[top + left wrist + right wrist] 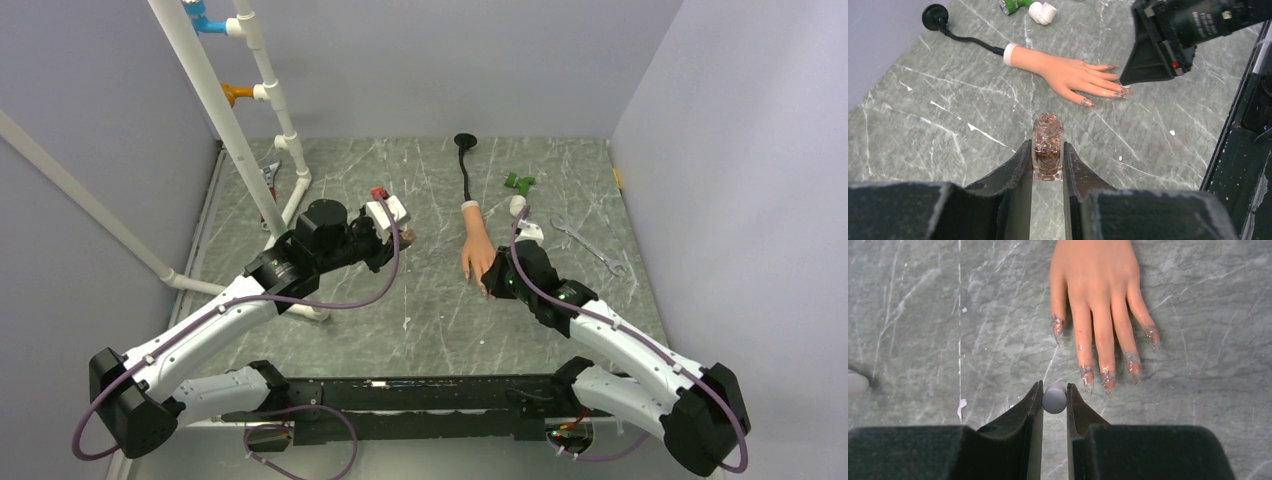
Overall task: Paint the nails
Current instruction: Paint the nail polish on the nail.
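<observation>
The peach mannequin hand (476,248) lies flat, palm down, with its fingers towards the arms. It also shows in the left wrist view (1063,72) and the right wrist view (1096,285). Its nails (1087,376) carry patchy glittery brown polish. My left gripper (1047,150) is shut on a small brown glitter bottle (1047,142), open at the top, left of the hand. My right gripper (1053,390) is shut on a small round grey brush cap (1054,398), just short of the fingertips. The brush itself is hidden. In the top view the right gripper (497,285) sits at the fingertips.
A white pipe frame (250,130) stands at the back left. A black suction cup (465,142) with a cable leads to the hand's wrist. A green object (519,183), a white fitting (517,206) and a wrench (590,243) lie at the back right.
</observation>
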Available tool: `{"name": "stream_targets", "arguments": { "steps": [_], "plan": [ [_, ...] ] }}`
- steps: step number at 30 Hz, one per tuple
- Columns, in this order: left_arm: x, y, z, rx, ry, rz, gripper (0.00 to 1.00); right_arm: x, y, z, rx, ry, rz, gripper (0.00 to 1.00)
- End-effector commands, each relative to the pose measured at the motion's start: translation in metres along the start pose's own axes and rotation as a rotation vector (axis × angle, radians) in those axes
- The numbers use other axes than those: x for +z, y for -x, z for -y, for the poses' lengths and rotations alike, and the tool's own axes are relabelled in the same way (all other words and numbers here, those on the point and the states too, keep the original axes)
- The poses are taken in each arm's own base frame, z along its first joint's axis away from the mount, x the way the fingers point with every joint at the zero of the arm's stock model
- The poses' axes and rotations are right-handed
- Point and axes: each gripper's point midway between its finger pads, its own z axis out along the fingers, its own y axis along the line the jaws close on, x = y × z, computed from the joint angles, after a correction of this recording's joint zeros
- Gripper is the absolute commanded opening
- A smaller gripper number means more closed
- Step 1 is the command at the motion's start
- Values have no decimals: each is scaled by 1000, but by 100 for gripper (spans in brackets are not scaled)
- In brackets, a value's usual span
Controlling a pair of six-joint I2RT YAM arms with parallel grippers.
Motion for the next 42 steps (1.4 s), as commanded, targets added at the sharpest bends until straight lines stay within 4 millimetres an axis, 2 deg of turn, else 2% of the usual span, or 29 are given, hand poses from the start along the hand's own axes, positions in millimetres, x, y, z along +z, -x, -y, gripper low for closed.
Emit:
{"name": "stream_targets", "arguments": {
  "steps": [1,7,13,23,42],
  "plan": [
    [5,13,8,47,-28,43,0,2,18,1,38,-66,20,0],
    [-2,17,14,43,-47,49,0,8,11,13,72,-157,-20,0],
    [-7,18,19,56,-55,49,0,11,9,18,96,-157,-33,0],
    [-2,13,27,58,-88,27,0,13,5,19,113,-136,-55,0],
    [1,9,26,64,-84,11,0,27,1,20,114,-99,-117,0]
  ]
}}
